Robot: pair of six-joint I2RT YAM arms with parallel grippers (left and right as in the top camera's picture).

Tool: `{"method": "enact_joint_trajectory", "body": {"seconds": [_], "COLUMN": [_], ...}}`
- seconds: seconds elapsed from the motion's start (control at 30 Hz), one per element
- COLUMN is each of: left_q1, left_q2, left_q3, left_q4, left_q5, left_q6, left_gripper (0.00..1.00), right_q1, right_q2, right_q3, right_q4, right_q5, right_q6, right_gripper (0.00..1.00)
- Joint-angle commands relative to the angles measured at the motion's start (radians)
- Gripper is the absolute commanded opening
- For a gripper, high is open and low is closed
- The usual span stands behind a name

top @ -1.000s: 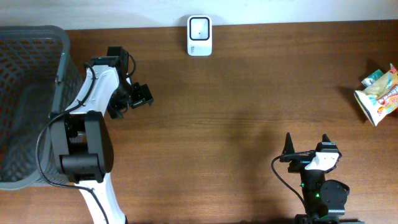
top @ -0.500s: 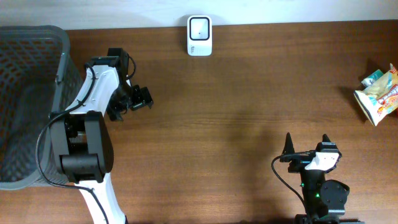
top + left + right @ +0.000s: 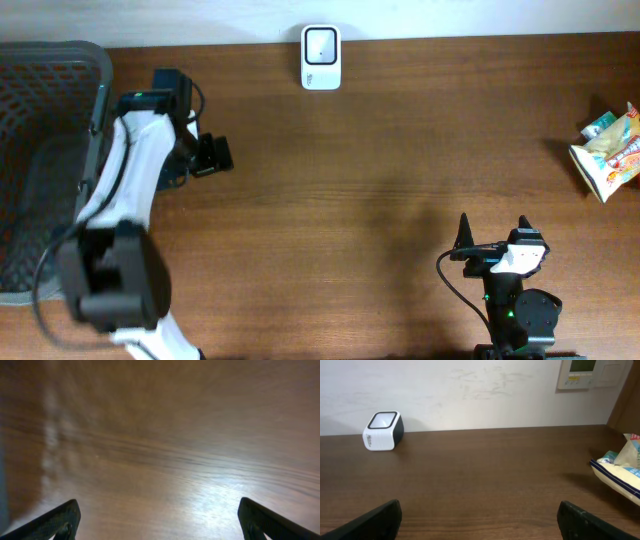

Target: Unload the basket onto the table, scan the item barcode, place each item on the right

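Both pincers stand released, jaws spread wide with nothing between them. The left gripper [image 3: 208,156] hangs over bare wood just beside the basket [image 3: 60,48]. The right gripper [image 3: 493,228] sits at the near edge of the table [image 3: 380,180], its two slim black fingers pointing toward the far side.

The table is brown wood with a fine, straight grain and a satiny sheen. The left wrist view is blurred and shows only that grain with a bright glare patch. The basket is dark grey plastic mesh with a smooth rounded rim.

The barcode scanner [image 3: 321,58] is a small white box with rounded corners and a glossy window framed in dark. It stands at the far edge of the table, against a pale matt wall [image 3: 470,390] that carries a beige control panel [image 3: 582,372].

The snack packet [image 3: 607,160] lies at the right edge of the table, well apart from both grippers and the scanner. It is a crinkled, shiny pouch, cream-yellow with red print and a blue-green end.
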Motion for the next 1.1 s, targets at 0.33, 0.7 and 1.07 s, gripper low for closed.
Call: {"method": "enact_joint_trajectory", "body": {"seconds": [0.33, 0.7, 1.07], "left_q1": [0.007, 0.007, 0.007], "left_q2": [-0.638, -1.336, -1.672], "left_q3": [-0.578, -1.035, -1.202], "left_q4": [0.374, 0.534, 0.582], "left_q5": [0.142, 0.155, 0.171], "left_q6": [0.262, 0.281, 0.280], "left_gripper": [0.99, 0.99, 0.99], "right_q1": [0.009, 0.009, 0.009], "right_q2": [-0.012, -0.012, -0.012], "right_q3": [-0.011, -0.011, -0.011], "right_q4": [0.000, 0.000, 0.000], "right_q5": [0.011, 0.011, 0.011], "right_q6": [0.004, 0.004, 0.004], "right_gripper": [0.99, 0.98, 0.99]}}
